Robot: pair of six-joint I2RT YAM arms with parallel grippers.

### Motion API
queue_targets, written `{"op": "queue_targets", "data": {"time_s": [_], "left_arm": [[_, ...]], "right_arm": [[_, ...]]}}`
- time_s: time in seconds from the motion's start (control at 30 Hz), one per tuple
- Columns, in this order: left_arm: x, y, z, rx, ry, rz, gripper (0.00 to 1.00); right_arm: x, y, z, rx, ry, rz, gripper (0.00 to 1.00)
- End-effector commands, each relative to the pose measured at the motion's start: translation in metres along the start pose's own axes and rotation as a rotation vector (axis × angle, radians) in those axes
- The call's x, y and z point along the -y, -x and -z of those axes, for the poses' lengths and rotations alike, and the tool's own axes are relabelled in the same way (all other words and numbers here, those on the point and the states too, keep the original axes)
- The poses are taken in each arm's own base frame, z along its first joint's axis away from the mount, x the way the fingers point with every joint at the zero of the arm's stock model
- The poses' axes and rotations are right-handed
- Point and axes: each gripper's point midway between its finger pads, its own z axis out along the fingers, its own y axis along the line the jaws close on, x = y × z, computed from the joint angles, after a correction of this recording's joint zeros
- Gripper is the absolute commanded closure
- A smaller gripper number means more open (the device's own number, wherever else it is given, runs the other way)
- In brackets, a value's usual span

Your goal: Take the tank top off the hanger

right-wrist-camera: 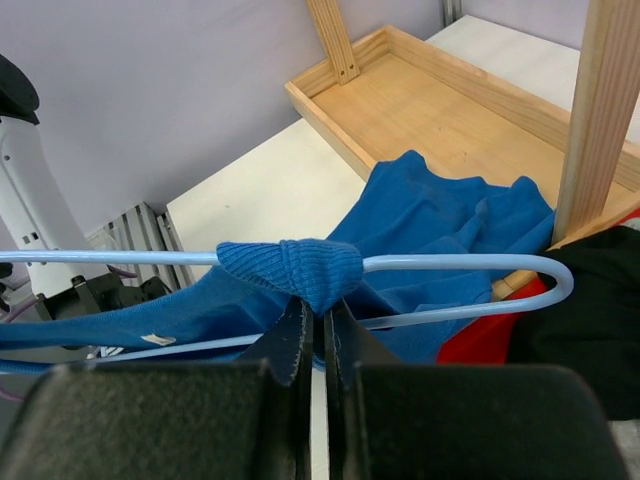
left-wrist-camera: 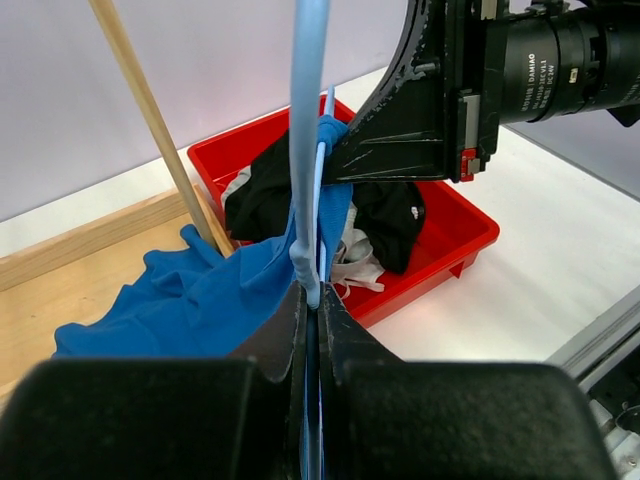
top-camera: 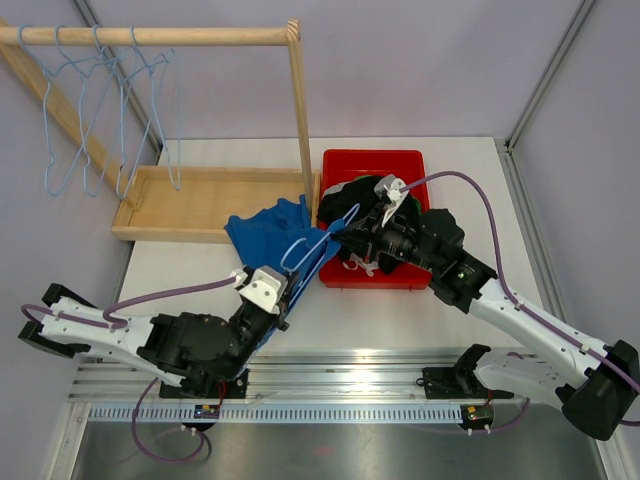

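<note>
Beside the red bin [top-camera: 372, 158]: blue tank top [top-camera: 262, 232] lay, strap [right-wrist-camera: 290, 268] looped over the hanger [right-wrist-camera: 455, 262].
Left hand [left-wrist-camera: 312, 300]: clamped on hanger.
Right hand [right-wrist-camera: 322, 318]: pinched strap.
Next: called for sliding strap off hanger's end.

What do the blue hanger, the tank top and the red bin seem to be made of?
The hanger looks like coated wire or plastic: a thin, smooth, glossy light-blue rod. The tank top is knit fabric, matte, with a ribbed strap and soft folds. The red bin is probably plastic: smooth, shiny walls.
</note>
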Motion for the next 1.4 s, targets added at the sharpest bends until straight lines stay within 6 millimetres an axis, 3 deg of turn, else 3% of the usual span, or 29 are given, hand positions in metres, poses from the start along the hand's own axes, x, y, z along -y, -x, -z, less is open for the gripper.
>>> {"op": "queue_targets", "data": {"time_s": [0.0, 0.27, 0.33, 0.77, 1.0, 1.37], "left_arm": [[-0.017, 0.031, 0.002, 0.036, 0.07, 0.102, 1.0], [-0.041, 0.019, 0.008, -0.036, 0.164, -0.041, 1.0], [-0.039, 0.021, 0.009, -0.047, 0.149, 0.009, 1.0], [-0.035, -0.028, 0.02, -0.208, 0.052, -0.113, 1.0], [-0.026, -0.038, 0.026, -0.234, -0.03, -0.038, 1.0], [-0.022, -0.033, 0.033, -0.227, -0.115, 0.031, 1.0]], "right_arm": [[0.001, 0.021, 0.004, 0.05, -0.043, 0.026, 1.0], [0.014, 0.017, 0.008, 0.031, -0.117, 0.026, 1.0], [0.016, 0.017, 0.008, 0.027, -0.129, 0.025, 1.0], [0.032, 0.036, 0.006, 0.032, -0.237, 0.061, 1.0], [0.06, 0.024, 0.005, -0.041, -0.367, 0.09, 1.0], [0.104, 0.018, 0.012, -0.07, -0.447, 0.047, 1.0]]}}
